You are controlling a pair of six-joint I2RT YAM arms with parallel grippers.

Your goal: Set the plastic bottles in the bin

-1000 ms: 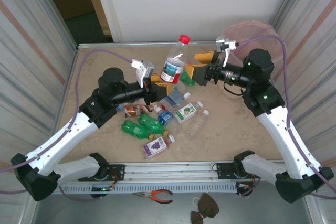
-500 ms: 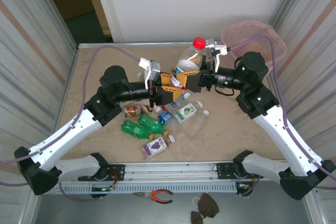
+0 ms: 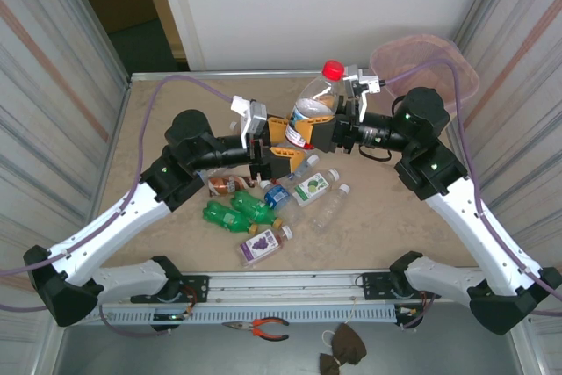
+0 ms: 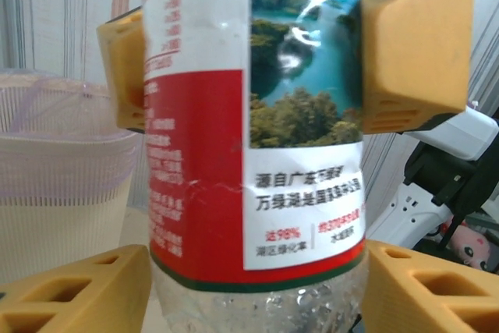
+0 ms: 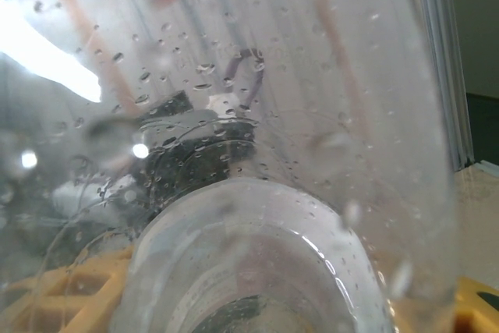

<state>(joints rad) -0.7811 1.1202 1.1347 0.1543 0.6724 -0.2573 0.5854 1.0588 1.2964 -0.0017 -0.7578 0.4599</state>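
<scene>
A clear plastic red-capped bottle with a red-and-landscape printed label hangs nearly upright above the beige bench, its cap leaning toward 1 o'clock, with an arm on either side of it. The right claw comes in from 3 o'clock and pinches it: in the left wrist view its yellow fingers lie flat against both sides of the label. The left claw reaches in from 8 o'clock, lower down. Its yellow fingertips flank the bottle's clear base, just beside the wall, and I cannot tell whether they press it or stand slightly spread. In the right wrist view the bottle's wet, clear wall sits close against the lens. The tall pale pink plastic bin with a mesh upper band stands at 2 o'clock from the held bottle, apart from it, at the bench's far right corner. The loose plastic bottles lie clustered on the bench at 6 to 7 o'clock from it, among them green, purple-labelled and clear ones.
</scene>
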